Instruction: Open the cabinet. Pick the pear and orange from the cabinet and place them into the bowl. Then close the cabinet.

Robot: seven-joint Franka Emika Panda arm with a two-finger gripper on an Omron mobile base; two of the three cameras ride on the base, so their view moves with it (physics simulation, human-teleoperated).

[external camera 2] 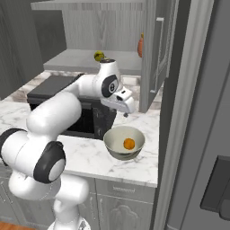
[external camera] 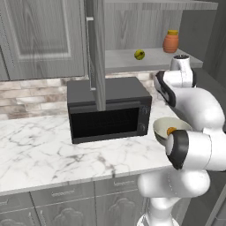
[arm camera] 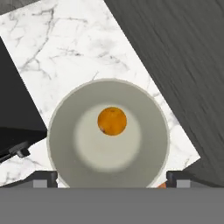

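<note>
Resting orange [arm camera: 112, 120] below spread tool [arm camera: 112, 178]

Cabinet [external camera: 44, 39] matt grey wood-grain; counter [external camera: 39, 154] glossy veined marble; bowl [arm camera: 65, 131] smooth matt; orange [arm camera: 112, 121] slightly dimpled.

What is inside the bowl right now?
The orange lies alone inside the bowl, near its middle. The open gripper hangs above it, holding nothing. The pear sits on the cabinet shelf. Nothing in the bowl is covered.
</note>
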